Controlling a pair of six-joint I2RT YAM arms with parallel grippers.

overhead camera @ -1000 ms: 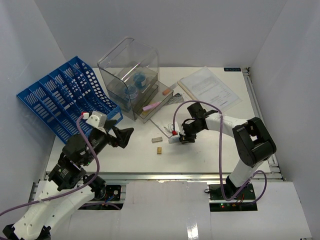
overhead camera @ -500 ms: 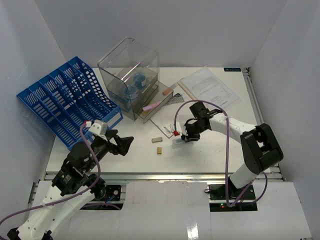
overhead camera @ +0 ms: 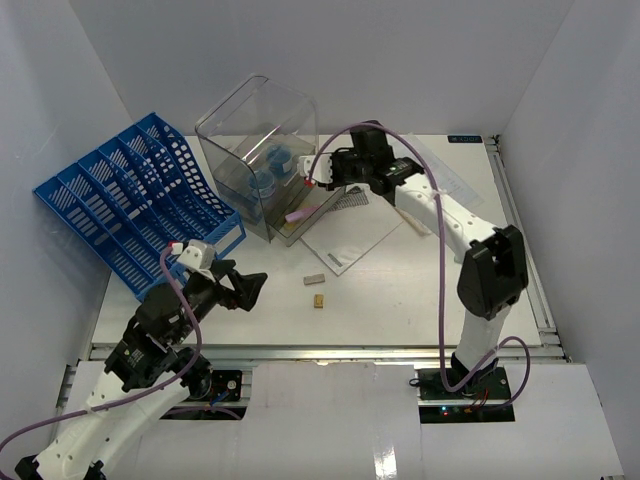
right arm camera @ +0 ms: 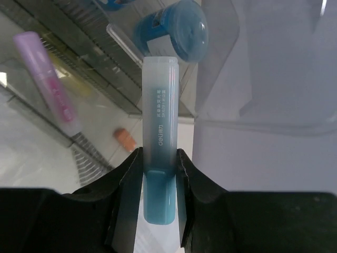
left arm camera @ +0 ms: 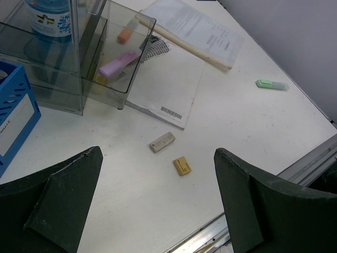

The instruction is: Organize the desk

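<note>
At twelve o'clock, right gripper (right arm camera: 159,164) pinches a highlighter (right arm camera: 159,100) at the bin (overhead camera: 255,140), probably to stow it; left gripper (left arm camera: 158,158) gapes at eight.

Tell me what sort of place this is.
Probably a robot test cell staged as an office workspace: white walls box in a railed desk holding a blue file rack, a clear stationery bin and printed papers.

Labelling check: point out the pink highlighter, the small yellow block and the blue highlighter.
pink highlighter (left arm camera: 120,64), left wrist view, middle of its barrel.
small yellow block (left arm camera: 181,166), left wrist view, centre of its top face.
blue highlighter (right arm camera: 159,134), right wrist view, middle of its barrel.
</note>
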